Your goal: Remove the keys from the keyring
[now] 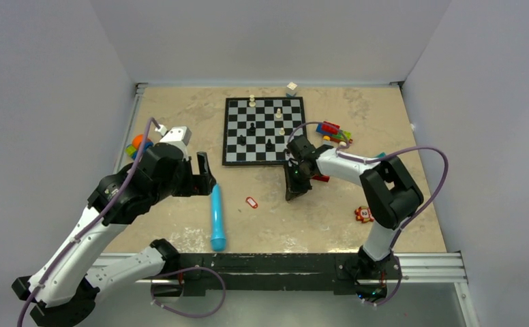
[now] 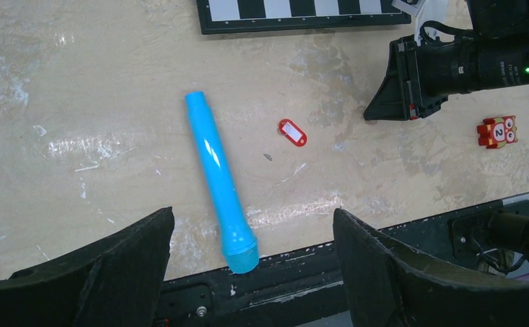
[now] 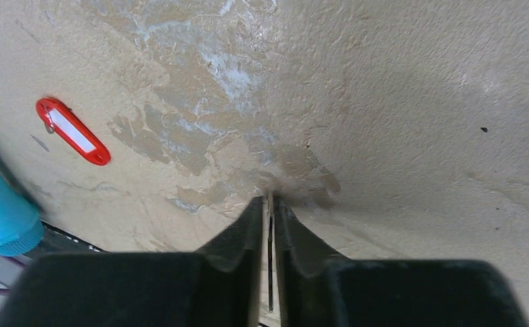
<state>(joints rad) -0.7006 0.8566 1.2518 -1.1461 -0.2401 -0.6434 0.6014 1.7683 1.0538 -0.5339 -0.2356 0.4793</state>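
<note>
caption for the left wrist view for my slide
Red oblong plastic key tag lies on the table between a blue plastic cylinder and the right hand

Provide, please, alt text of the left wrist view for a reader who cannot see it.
A small red oblong plastic key tag with a white label lies on the beige table, between a long blue plastic cylinder and the right gripper. The open left gripper frames the bottom.

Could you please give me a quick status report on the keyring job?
Left gripper open, hovering. Right gripper nearly shut, nothing visibly held. Keyring on table, ungripped. Blue cylinder lies beside it, apart.
</note>
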